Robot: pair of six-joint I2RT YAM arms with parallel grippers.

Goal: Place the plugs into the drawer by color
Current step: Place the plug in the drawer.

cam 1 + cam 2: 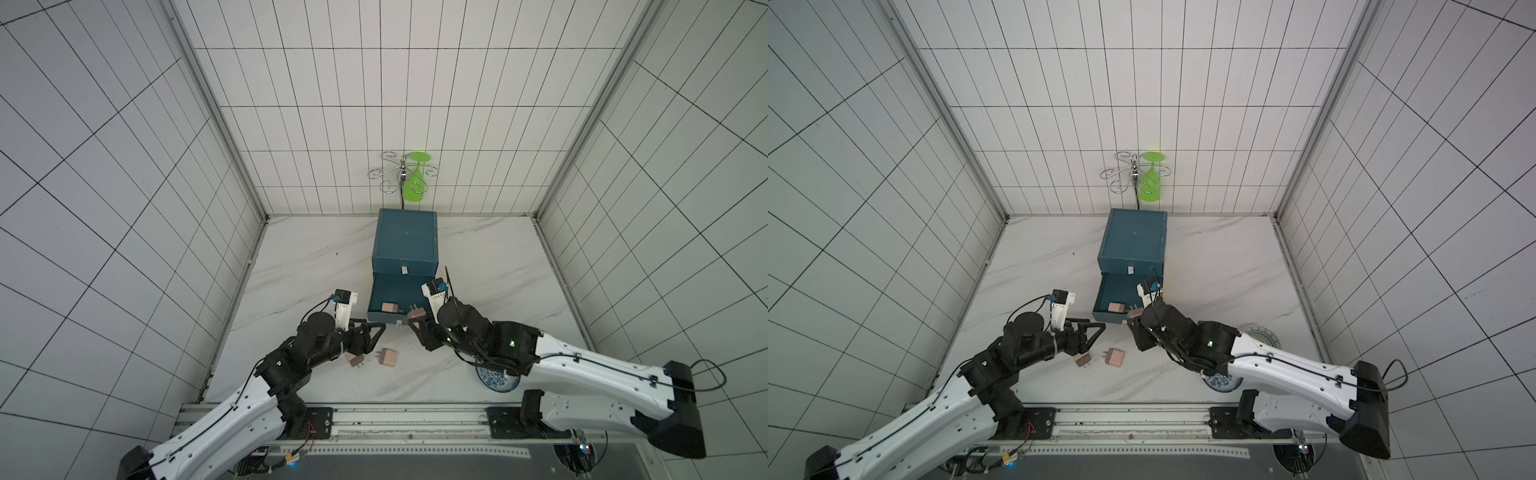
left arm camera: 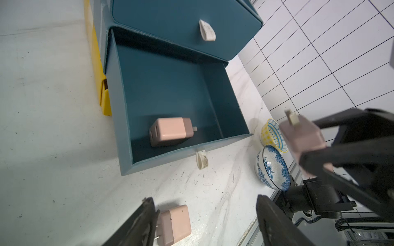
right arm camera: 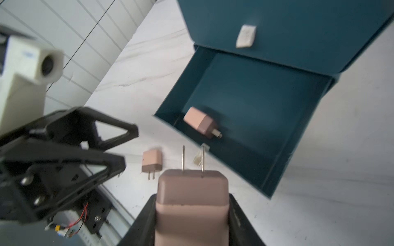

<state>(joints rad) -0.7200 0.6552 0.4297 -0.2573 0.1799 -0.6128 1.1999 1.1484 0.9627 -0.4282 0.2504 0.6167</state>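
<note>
Right wrist view: right pincer (image 3: 191, 197) clamped on a peach-pink cube-shaped plug adapter (image 3: 191, 208). Black fingers (image 3: 145, 221) press two opposite sides. Its two metal prongs point ahead toward the open drawer. Picture slightly blurred.

Both top views: dark teal-blue box-shaped drawer chest (image 1: 405, 245) stands on the white marble-patterned worktop (image 1: 299, 266), at the tiled rear wall. Top drawer is shut, and the middle drawer (image 1: 392, 293) is pulled out toward the arms. The held adapter sits at that drawer's front rim, near the corner on the robot's right. Over the rim or just outside it: cannot tell.

Second peach-pink plug (image 1: 390, 308) lies on its side inside the middle drawer, close to the front wall.

Two more lie on the worktop in front of the drawer: third peach-pink plug (image 1: 387, 357) in the clear, fourth peach-pink plug (image 1: 356, 360) partly under the left arm's wrist.

Left pincer (image 1: 374, 338) has its jaws spread wide and holds nothing. It hangs near the drawer's front corner on the robot's left.

Left wrist view: yellow lowest tier (image 2: 97, 64) shows under the teal body. Blue-and-white floral ceramic bowl (image 2: 275, 168) and yellow patterned bowl (image 2: 271, 136) stand side by side on the robot's right.

Behind the chest, a green wine glass (image 1: 415, 187) hangs upside down from a chrome scrolled rack (image 1: 384, 172).
</note>
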